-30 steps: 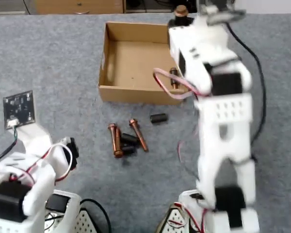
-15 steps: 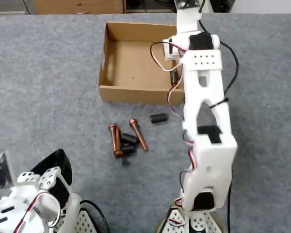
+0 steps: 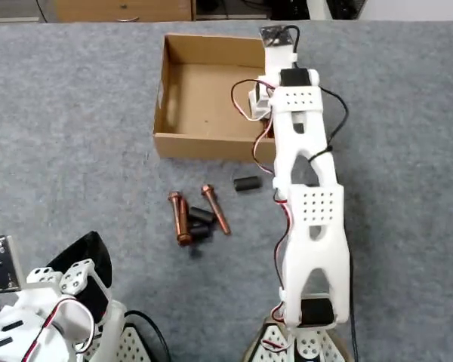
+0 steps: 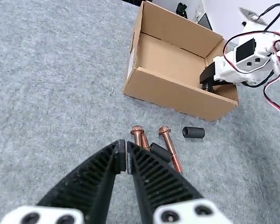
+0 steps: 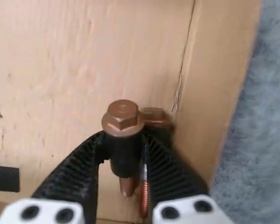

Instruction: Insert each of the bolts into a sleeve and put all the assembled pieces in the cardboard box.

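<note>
My right gripper (image 5: 123, 140) is shut on a copper bolt seated in a black sleeve (image 5: 122, 148), held just above the floor of the cardboard box (image 5: 51, 65) by its right wall. A second assembled bolt (image 5: 154, 116) lies under it in that corner. In the high view the right arm (image 3: 302, 151) stretches into the box (image 3: 204, 139). On the carpet in front of the box lie loose copper bolts (image 3: 180, 219) (image 3: 215, 209) and black sleeves (image 3: 247, 183) (image 3: 201, 215). My left gripper (image 4: 123, 156) is shut and empty, hovering short of the bolts (image 4: 170, 147).
The box's near wall (image 4: 177, 95) stands between the loose parts and the right gripper. Grey carpet spreads to the left of the box and parts. The left arm (image 3: 60, 309) sits low at the front left corner. Wooden furniture lines the far edge.
The right arm has straightened and lowered the held bolt from above the box's far edge down inside it. The left arm pulled back toward the front left corner.
</note>
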You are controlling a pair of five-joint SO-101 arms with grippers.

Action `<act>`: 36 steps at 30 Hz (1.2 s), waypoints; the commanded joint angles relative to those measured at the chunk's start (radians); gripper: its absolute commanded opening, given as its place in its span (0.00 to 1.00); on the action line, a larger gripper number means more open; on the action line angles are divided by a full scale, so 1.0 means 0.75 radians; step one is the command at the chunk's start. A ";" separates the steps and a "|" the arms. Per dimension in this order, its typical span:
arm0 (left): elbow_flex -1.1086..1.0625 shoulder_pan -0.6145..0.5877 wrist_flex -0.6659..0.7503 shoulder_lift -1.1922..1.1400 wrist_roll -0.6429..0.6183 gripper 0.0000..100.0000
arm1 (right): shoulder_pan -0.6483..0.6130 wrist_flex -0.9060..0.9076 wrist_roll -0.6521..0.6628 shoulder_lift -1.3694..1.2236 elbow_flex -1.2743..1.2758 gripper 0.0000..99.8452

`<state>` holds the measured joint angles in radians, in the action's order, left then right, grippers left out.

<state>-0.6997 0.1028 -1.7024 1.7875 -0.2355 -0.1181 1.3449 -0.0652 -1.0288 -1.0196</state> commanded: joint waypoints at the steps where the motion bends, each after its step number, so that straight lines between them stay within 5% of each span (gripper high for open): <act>1: 0.000 -0.010 0.000 0.003 0.010 0.02 | 0.009 0.055 0.006 -0.007 -0.124 0.00; 6: 0.000 -0.006 0.000 0.003 0.010 0.02 | 0.009 0.162 0.006 -0.021 -0.222 0.01; 13: 0.002 -0.004 -0.004 0.005 0.004 0.02 | 0.009 0.252 0.006 -0.015 -0.294 0.19; 27: 0.002 -0.010 -0.004 0.007 0.002 0.02 | 0.036 0.591 0.004 0.001 -0.875 0.20; 36: -0.002 -0.010 0.002 -0.001 0.002 0.02 | 0.054 0.591 0.000 0.539 -0.537 0.20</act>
<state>-0.6997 0.1028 -1.7024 1.7875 -0.2355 -0.0905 1.7683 -0.0667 -0.8232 -1.4952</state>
